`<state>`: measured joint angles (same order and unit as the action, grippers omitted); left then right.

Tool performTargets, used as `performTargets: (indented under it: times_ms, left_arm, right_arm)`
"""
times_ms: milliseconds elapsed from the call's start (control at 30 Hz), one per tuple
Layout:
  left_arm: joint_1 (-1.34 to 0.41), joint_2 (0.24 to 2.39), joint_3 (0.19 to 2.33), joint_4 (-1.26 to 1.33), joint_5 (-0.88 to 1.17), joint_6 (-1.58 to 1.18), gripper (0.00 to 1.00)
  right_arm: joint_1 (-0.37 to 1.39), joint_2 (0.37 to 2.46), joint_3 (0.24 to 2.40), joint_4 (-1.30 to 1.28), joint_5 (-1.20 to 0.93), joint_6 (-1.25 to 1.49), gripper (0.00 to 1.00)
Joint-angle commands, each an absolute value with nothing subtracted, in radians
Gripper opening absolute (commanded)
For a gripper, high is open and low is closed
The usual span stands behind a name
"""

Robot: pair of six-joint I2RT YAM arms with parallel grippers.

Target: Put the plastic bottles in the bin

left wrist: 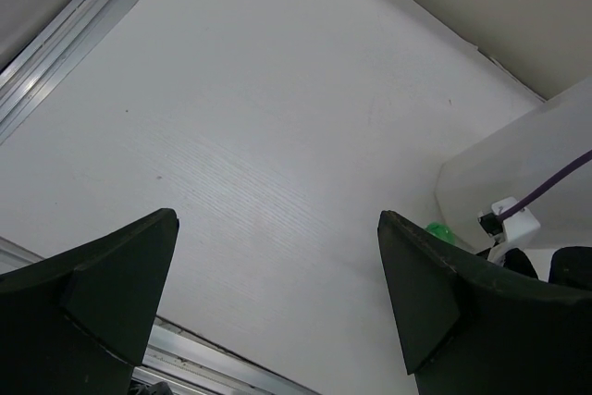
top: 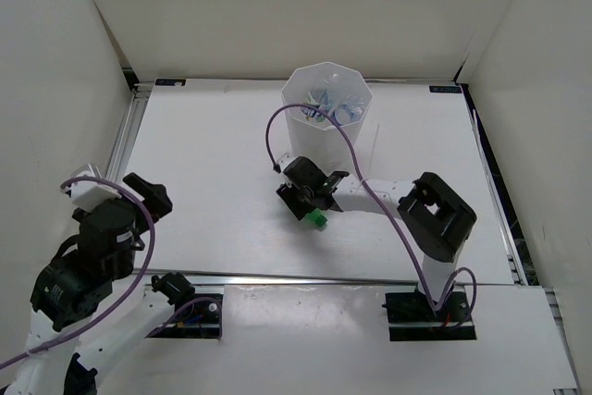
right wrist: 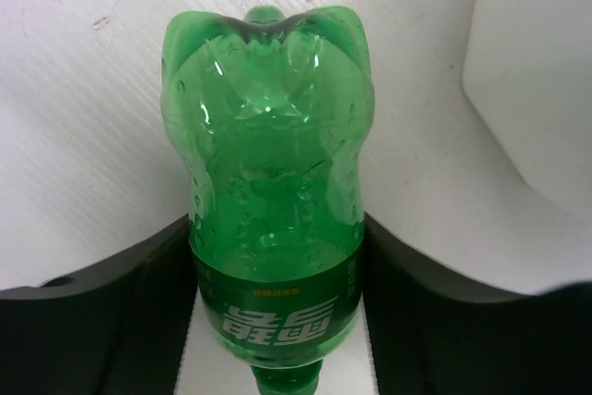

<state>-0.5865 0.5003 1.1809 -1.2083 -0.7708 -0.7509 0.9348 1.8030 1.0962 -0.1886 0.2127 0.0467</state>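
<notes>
The right gripper (top: 308, 196) is low over the table (top: 213, 154), just in front of the bin (top: 326, 145). Its fingers (right wrist: 120, 302) are closed against both sides of the green bottle (right wrist: 268, 210) at the label. The bottle's cap end points toward the wrist and its base points away, with the bin's wall close by on the right. Clear bottles (top: 330, 99) lie inside the bin. The left gripper (left wrist: 277, 228) hangs at the left with its jaws spread wide, holding nothing
</notes>
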Motion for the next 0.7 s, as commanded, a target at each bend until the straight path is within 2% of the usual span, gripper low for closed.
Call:
performTargets:
  times_ms: [0,67,200,367,467,667]
  left_arm:
    - [-0.588,0.474,1.195,-1.250,-0.790,-0.773,1.00]
    - [-0.588,0.450,1.186,-1.250,-0.790,-0.773,1.00]
    - [-0.588,0.417,1.164,-1.250,-0.810,-0.793,1.00]
    - [-0.588,0.364,1.103,-1.186,-0.819,-0.802,1.00]
    - [-0.588,0.354,1.062,-1.138,-0.819,-0.802,1.00]
    - [-0.588,0.366,0.996,-1.025,-0.807,-0.765,1.00]
  right_arm:
    - [0.931,1.818,1.170,-0.254,0.184,0.078,0.59]
    - [0.931,1.827,1.228,-0.328,0.184,0.089,0.47]
    - [0.972,1.827,1.360,-0.454,0.184,0.086,0.41]
    - [1.071,1.729,1.523,-0.540,0.209,0.063,0.41]
    - [1.112,1.675,1.725,-0.600,0.258,0.052,0.41]
    - [1.051,1.623,2.051,-0.540,0.357,-0.080,0.46]
